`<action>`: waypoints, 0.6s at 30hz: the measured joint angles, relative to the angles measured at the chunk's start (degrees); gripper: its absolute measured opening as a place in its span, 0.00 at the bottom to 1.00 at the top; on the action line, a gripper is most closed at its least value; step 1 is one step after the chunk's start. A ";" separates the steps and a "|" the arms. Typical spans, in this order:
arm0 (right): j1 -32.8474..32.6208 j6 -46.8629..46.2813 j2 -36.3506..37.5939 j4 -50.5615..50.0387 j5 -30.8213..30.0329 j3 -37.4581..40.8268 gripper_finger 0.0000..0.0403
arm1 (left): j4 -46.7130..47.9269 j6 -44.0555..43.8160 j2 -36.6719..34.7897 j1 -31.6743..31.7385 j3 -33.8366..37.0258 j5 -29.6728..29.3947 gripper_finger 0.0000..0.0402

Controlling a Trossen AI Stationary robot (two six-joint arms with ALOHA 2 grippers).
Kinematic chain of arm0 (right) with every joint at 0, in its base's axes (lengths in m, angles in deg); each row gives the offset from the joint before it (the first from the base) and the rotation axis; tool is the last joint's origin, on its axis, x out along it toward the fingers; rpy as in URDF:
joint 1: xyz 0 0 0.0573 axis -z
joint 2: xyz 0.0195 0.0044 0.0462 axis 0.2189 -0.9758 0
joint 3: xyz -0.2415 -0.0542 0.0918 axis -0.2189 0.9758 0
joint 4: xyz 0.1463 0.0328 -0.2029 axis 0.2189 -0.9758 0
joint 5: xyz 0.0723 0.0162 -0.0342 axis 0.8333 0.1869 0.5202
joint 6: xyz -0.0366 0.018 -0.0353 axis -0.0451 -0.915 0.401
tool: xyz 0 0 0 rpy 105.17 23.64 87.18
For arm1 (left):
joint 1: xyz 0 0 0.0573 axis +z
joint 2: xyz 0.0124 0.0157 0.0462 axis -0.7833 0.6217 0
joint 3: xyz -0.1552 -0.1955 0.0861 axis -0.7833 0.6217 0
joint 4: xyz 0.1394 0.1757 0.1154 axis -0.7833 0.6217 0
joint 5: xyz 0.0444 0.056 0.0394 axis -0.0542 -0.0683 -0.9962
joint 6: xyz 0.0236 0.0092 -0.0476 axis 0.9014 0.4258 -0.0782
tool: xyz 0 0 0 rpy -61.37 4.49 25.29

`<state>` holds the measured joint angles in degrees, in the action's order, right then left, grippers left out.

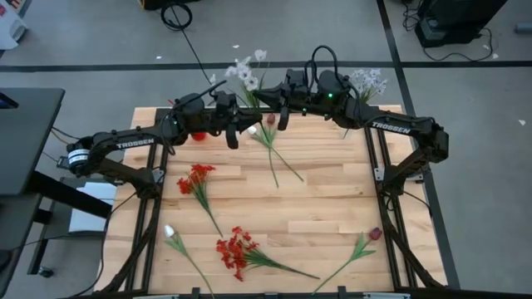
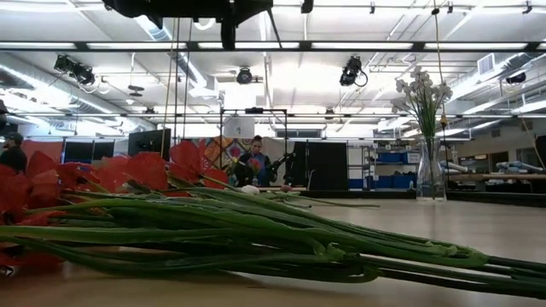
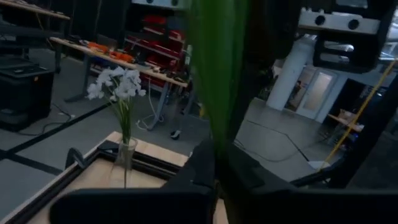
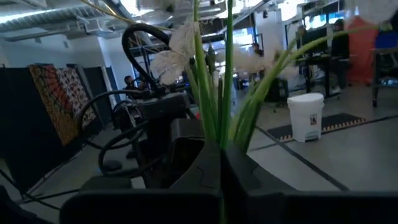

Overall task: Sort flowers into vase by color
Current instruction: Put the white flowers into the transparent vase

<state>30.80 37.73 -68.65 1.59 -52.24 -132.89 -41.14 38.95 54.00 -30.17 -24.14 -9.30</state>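
A bunch of pale whitish sprigs [image 1: 246, 71] on green stems stands upright between my two grippers, above the table's far edge. My left gripper [image 1: 238, 110] [image 3: 214, 177] is shut on a green stem. My right gripper [image 1: 273, 101] [image 4: 221, 165] is shut on several stems, with the whitish blooms [image 4: 177, 50] above it. The two grippers face each other. A glass vase [image 1: 366, 83] [image 2: 431, 170] [image 3: 124, 152] with more whitish sprigs stands on the far right corner. My left gripper pinches a green stem [image 3: 217, 124] between its two fingers, coming level from the table's left. The stem rises upright above the fingers and is lifted clear. My right gripper pinches several green stems [image 4: 217, 127] of the bunch between its two fingers, coming level from the table's right, across the stems. The sprigs stand upright above the fingers, clear of the table.
A white tulip [image 1: 252, 130] and a maroon tulip [image 1: 270, 120] lie with crossed stems just below the grippers. Red clusters [image 1: 197, 178] [image 1: 235, 249] [image 2: 128, 175], another white tulip [image 1: 170, 232] and a maroon tulip [image 1: 374, 234] lie nearer. A small red thing [image 1: 198, 135] sits under the left arm.
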 joint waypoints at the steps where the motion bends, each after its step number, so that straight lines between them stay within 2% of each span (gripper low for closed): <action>1: 0.07 -0.05 0.00 -0.74 0.00 0.00 0.02 | 0.35 -0.01 0.00 0.00 0.00 0.85 0.03; 5: 1.47 -2.81 0.62 -8.72 0.57 -0.02 0.13 | 3.09 0.16 0.02 0.00 0.07 2.33 0.02; 11: 3.15 -3.52 1.16 -21.19 6.04 -0.04 0.40 | 6.87 0.17 -0.46 0.32 0.09 2.55 0.01; 15: 3.25 -3.71 0.57 -22.64 11.14 -0.04 0.58 | 6.79 0.21 -0.52 0.65 0.09 3.53 0.01; 18: 2.79 -4.80 0.15 -20.69 11.60 -0.04 0.67 | 6.77 0.27 -0.57 0.63 0.09 4.20 0.00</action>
<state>33.60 32.94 -68.49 -19.10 -40.64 -132.93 -34.38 39.21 53.43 -29.54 -24.05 -5.09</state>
